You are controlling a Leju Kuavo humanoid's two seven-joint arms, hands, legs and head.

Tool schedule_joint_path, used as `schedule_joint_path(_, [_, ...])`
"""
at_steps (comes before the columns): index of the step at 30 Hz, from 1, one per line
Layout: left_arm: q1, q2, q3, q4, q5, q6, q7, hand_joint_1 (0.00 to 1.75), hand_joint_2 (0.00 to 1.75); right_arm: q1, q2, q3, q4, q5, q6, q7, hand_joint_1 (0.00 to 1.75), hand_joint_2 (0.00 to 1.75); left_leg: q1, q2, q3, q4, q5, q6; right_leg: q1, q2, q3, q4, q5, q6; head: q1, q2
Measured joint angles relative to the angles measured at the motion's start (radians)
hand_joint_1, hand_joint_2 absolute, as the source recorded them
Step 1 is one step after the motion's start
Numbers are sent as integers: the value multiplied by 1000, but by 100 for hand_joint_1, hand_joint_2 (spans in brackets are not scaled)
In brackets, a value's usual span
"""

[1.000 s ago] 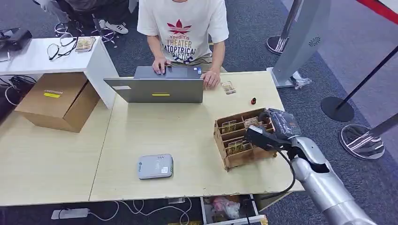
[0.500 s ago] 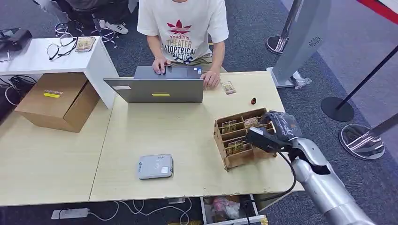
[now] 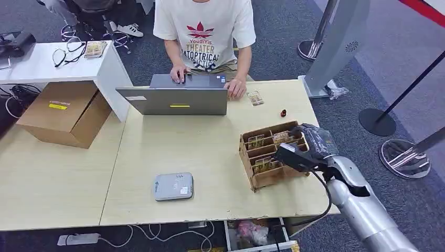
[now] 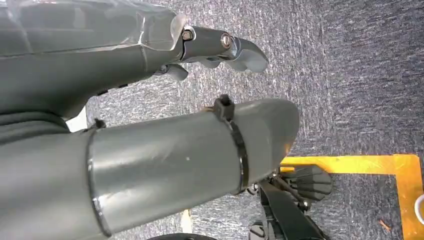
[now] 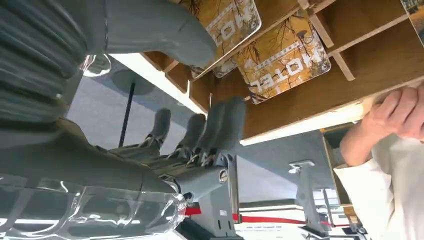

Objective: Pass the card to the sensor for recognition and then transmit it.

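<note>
A wooden card rack (image 3: 265, 179) stands on the right of the table, with hotel cards (image 3: 263, 165) upright in its slots. My right hand (image 3: 303, 148) reaches into the rack from the right side. Close up, its thumb (image 5: 165, 30) lies against one card (image 5: 227, 22) while the fingers (image 5: 220, 120) stretch along the wooden divider (image 5: 300, 100), apart from the thumb. A second card (image 5: 285, 60) leans just behind. The grey card sensor (image 3: 173, 186) lies flat near the table's front, well left of the rack. My left hand (image 4: 220, 47) hangs over carpet, holding nothing.
A person (image 3: 204, 31) types on a grey laptop (image 3: 176, 100) at the far side. A loose card (image 3: 255, 97) and a small dark object (image 3: 283, 113) lie near the laptop. Left are a cardboard box (image 3: 63, 113) and a white shelf (image 3: 42, 65). Barrier posts (image 3: 378, 122) stand right.
My right hand has stayed in about the same place in the rack. Nothing has clearly moved.
</note>
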Motion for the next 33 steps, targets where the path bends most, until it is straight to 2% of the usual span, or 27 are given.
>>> schedule_joint_path(1, [0, 0, 0, 0, 0, 0, 0, 0, 0, 0, 0, 0, 1, 0, 1, 0, 96, 175, 0, 0, 0, 0, 0, 0, 0, 0, 0, 0, 0, 0, 0, 0])
schedule_joint_path(2, [0, 0, 0, 0, 0, 0, 0, 0, 0, 0, 0, 0, 2, 0, 3, 0, 99, 175, 0, 0, 0, 0, 0, 0, 0, 0, 0, 0, 0, 0, 0, 0])
schedule_joint_path(3, [0, 0, 0, 0, 0, 0, 0, 0, 0, 0, 0, 0, 2, 0, 4, 0, 91, 175, 0, 0, 0, 0, 0, 0, 0, 0, 0, 0, 0, 0, 0, 0])
schedule_joint_path(4, [0, 0, 0, 0, 0, 0, 0, 0, 0, -1, 0, 1, 3, 0, 6, 0, 93, 175, 0, 0, 0, 0, 0, 0, 0, 0, 0, 0, 0, 0, 0, 0])
schedule_joint_path(5, [0, 0, 0, 0, 0, 0, 0, 0, 0, -2, 0, 2, 4, 0, 9, 0, 86, 175, 0, 0, 0, 0, 0, 0, 0, 0, 0, 0, 0, 0, 0, 0])
schedule_joint_path(7, [0, 0, 0, 0, 0, 0, 0, 0, 0, -3, 0, 2, 6, 0, 10, -1, 96, 175, 0, 0, 0, 0, 0, 0, 0, 0, 0, 0, 0, 0, 0, 0])
schedule_joint_path(8, [0, 0, 0, 0, 0, 0, 0, 0, 0, -4, 0, 3, 8, 0, 11, -2, 87, 175, 0, 0, 0, 0, 0, 0, 0, 0, 0, 0, 0, 0, 0, 0])
schedule_joint_path(13, [0, 0, 0, 0, 0, 0, 0, 0, 0, -5, 0, 7, 13, 0, 11, -3, 86, 175, 0, 0, 0, 0, 0, 0, 0, 0, 0, 0, 0, 0, 0, 0])
schedule_joint_path(18, [0, 1, 0, 0, 0, 0, 0, 0, 0, -3, 0, 11, 19, -8, 11, -3, 91, 175, 0, 0, 0, 0, 0, 0, 0, 0, 0, 0, 0, 0, 0, 0])
schedule_joint_path(22, [0, 1, 0, 0, -2, 0, 0, 0, 0, 0, 0, 11, 19, -13, 10, -3, 84, 175, 0, 0, 0, 0, 0, 0, 0, 0, 0, 0, 0, 0, 0, 0])
schedule_joint_path(25, [0, 2, 0, 0, -4, 0, 0, 0, 0, 4, 0, 11, 19, -17, 10, -3, 86, 175, 0, 0, 0, 0, 0, 0, 0, 0, 0, 0, 0, 0, 0, 0])
schedule_joint_path(30, [0, 2, 0, 0, -2, 1, 0, 0, 0, 9, 0, 12, 19, -18, 11, 0, 101, 175, 0, 0, 0, 0, 0, 0, 0, 0, 0, 0, 0, 0, 0, 0])
schedule_joint_path(32, [0, 2, 1, 0, -2, 1, 0, 0, 0, 9, 0, 14, 19, -18, 12, 1, 98, 175, 0, 0, 0, 0, 0, 0, 0, 0, 0, 0, 0, 0, 0, 0])
schedule_joint_path(33, [0, 3, 1, 0, -2, 1, 0, 0, 0, 9, 0, 15, 19, -18, 12, 2, 105, 175, 0, 0, 0, 0, 0, 0, 0, 0, 0, 0, 0, 0, 0, 0])
